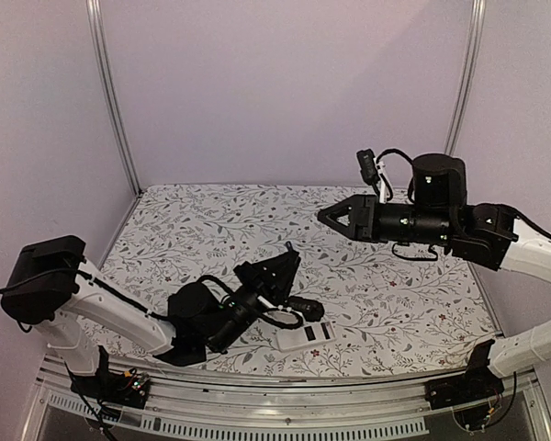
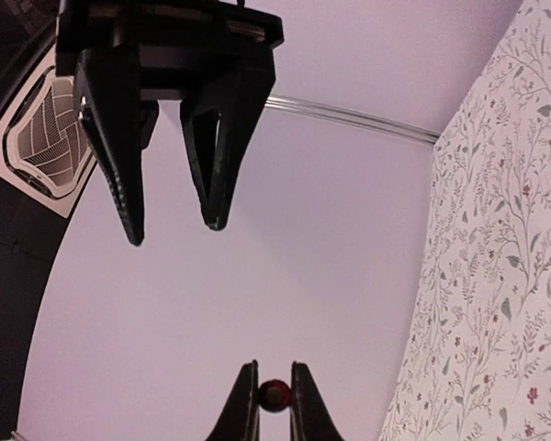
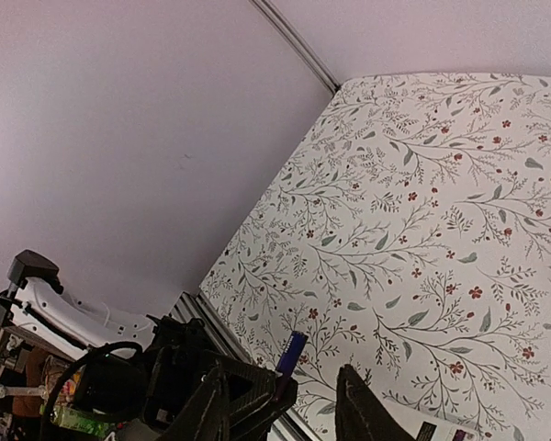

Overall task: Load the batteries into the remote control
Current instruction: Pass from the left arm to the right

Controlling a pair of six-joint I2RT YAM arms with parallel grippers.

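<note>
Right gripper (image 2: pixel 176 231) gaping empty, the left gripper (image 2: pixel 274 367) is pinching a protruding battery (image 2: pixel 274 395), risking it swivelling loose towards the remote control (image 1: pixel 305 335) at six o'clock.

Soft even light w/ pinkish cast, faint shadows, slight wide-angle bend at wrist-cam edges

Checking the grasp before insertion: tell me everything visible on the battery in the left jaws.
The battery is a thin cylinder, bluish-purple in the right wrist view. End-on in the left wrist view, its round end looks dark red. The left gripper has its jaws shut on it near their tips, one end sticking out past them. It is held above the table, and nothing else touches it.
</note>
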